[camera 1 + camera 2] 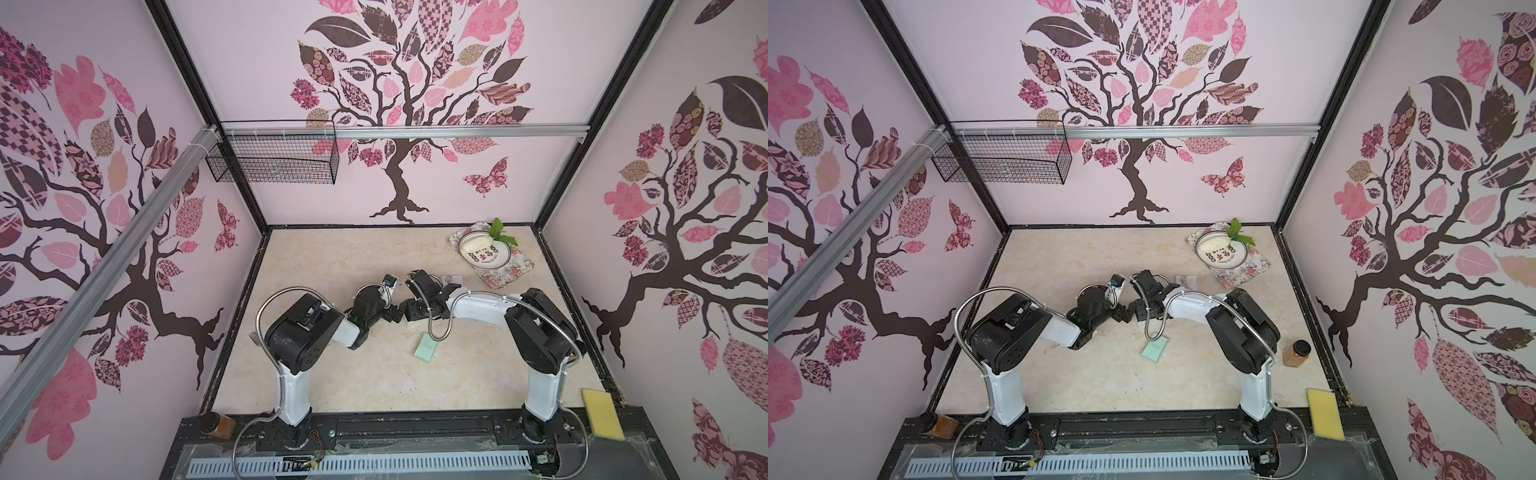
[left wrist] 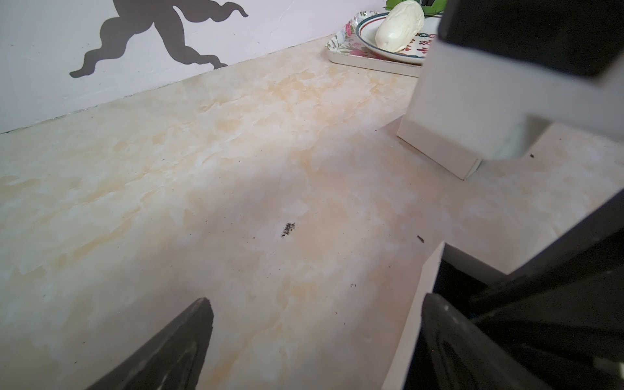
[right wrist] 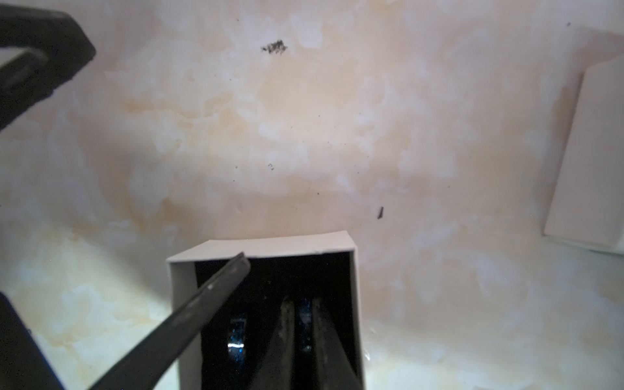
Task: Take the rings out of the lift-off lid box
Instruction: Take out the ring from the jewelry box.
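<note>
The lift-off lid box (image 3: 263,248) is white with a black inside and stands open in the right wrist view. Two dark rings with blue glints show in it. One ring (image 3: 236,334) lies free. My right gripper (image 3: 302,307) reaches into the box and is shut on the other ring (image 3: 305,320). My left gripper (image 2: 320,302) is open and straddles the box wall (image 2: 417,314), with one finger (image 3: 209,293) inside. The lid (image 2: 439,148) rests on the table a little beyond. In both top views the grippers meet at mid-table and hide the box.
A mint green card (image 1: 424,345) lies near the right forearm. A plate with a white vegetable on a floral tray (image 1: 509,272) sits at the back right. A yellow sponge (image 1: 602,415) and an amber jar (image 1: 1296,353) are at the right, and a second jar (image 1: 216,424) at the front left.
</note>
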Available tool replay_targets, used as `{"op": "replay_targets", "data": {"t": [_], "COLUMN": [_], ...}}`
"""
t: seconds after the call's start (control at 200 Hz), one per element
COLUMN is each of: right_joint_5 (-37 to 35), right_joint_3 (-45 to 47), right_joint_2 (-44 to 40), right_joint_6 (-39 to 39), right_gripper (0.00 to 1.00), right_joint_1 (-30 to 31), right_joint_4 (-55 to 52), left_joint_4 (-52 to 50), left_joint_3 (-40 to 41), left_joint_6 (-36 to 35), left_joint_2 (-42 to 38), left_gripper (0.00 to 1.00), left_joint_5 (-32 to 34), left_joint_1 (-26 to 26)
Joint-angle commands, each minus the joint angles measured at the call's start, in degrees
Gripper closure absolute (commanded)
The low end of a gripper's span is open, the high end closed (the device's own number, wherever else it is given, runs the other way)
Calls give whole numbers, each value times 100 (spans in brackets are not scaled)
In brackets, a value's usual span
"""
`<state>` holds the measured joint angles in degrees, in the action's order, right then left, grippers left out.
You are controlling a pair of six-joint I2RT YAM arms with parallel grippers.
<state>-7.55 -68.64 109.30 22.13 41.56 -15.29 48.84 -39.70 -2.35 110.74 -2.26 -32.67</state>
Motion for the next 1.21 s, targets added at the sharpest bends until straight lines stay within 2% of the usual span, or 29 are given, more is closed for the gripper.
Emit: {"op": "replay_targets", "data": {"t": [0.0,0.095,0.58,1.2], "right_joint_5": [-91,-37,429,821], "right_joint_3": [-154,-123,371,1074], "right_joint_2": [143,76,-560,-957], "right_joint_6": [41,33,2,151], "right_gripper": [97,100,100,100], "right_joint_1": [24,20,20,20], "right_joint_4": [-286,-242,388,1413], "left_joint_4": [-217,-219,-235,-235], "left_joint_3": [-142,-146,-152,-117], "left_joint_6": [-55,-54,-55,-58], "left_joint_2": [157,159,152,141], "left_gripper": [2,2,2,2], "left_joint_5": [62,68,65,79], "left_joint_1": [-12,-12,-16,-19]}}
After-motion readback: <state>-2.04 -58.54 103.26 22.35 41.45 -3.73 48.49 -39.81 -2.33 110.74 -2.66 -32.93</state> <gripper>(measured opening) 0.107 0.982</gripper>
